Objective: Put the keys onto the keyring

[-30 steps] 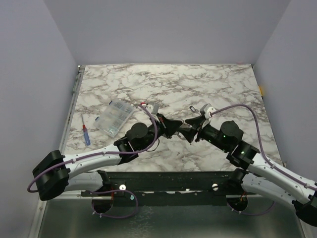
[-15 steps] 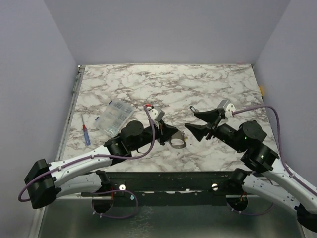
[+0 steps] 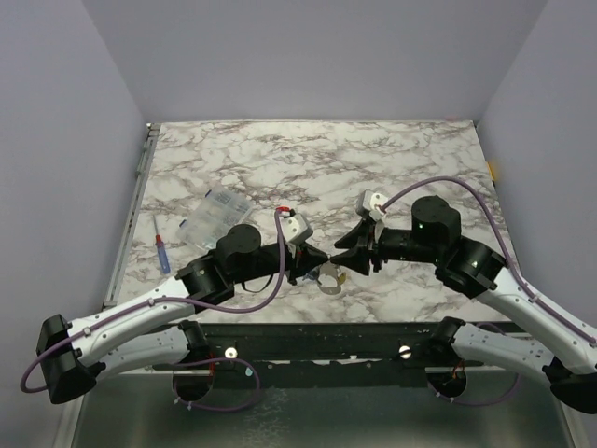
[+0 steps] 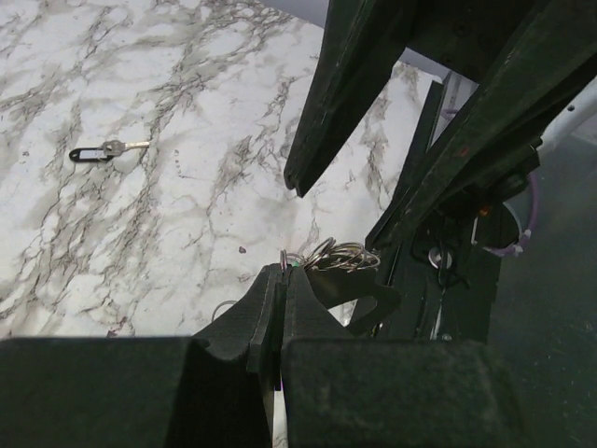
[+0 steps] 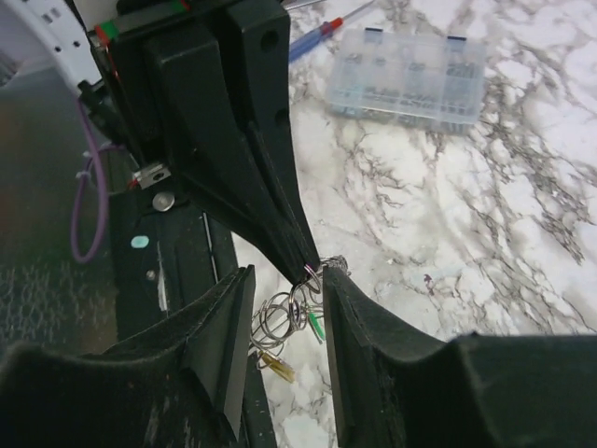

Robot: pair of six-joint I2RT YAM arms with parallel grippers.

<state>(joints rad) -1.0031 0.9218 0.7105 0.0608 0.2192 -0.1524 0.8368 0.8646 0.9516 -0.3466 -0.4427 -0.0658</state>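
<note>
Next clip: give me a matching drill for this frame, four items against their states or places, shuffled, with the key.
Items
1. left gripper
2. right gripper
3. compartment box
4. screwdriver

States or places
A. open, fingers on either side of the keyring
B. blue handle, near the left edge of the table
C. shut on the keyring
D. clear plastic, lying flat beside the screwdriver

Pairs: 1-C, 2-A, 3-D, 4-B

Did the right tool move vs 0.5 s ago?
Yes. In the top view the right tool has turned and risen a little, and now reaches the left tool holding the keyring.
</note>
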